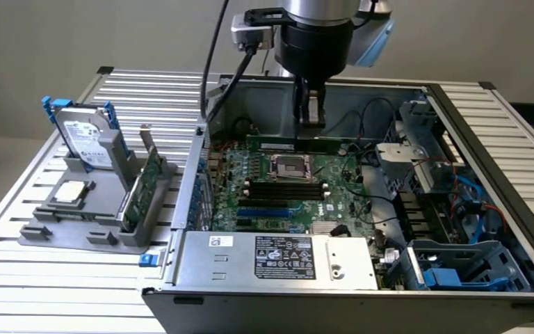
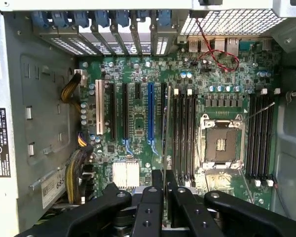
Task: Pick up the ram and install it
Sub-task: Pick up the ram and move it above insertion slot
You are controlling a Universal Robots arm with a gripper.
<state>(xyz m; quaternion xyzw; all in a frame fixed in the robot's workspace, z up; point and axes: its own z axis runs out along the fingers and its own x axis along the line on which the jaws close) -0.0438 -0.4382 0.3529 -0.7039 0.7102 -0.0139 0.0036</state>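
My gripper [image 1: 311,126] reaches down into the open computer case and is shut on the ram [image 1: 284,144], a long thin green stick held level above the motherboard [image 1: 341,198]. In the wrist view the ram [image 2: 166,133] shows edge-on as a thin dark line between the black fingers [image 2: 149,207]. It runs parallel to the black memory slots [image 2: 183,133] beside the processor socket [image 2: 221,143]. The stick is above the board and is not seated in a slot.
Left of the case, a grey holder [image 1: 53,233] carries a hard drive [image 1: 86,142], a green card with a metal bracket [image 1: 147,184] and a square silver processor [image 1: 70,193]. Case walls, the power supply [image 1: 281,259], cables and a blue drive cage [image 1: 457,268] crowd the board.
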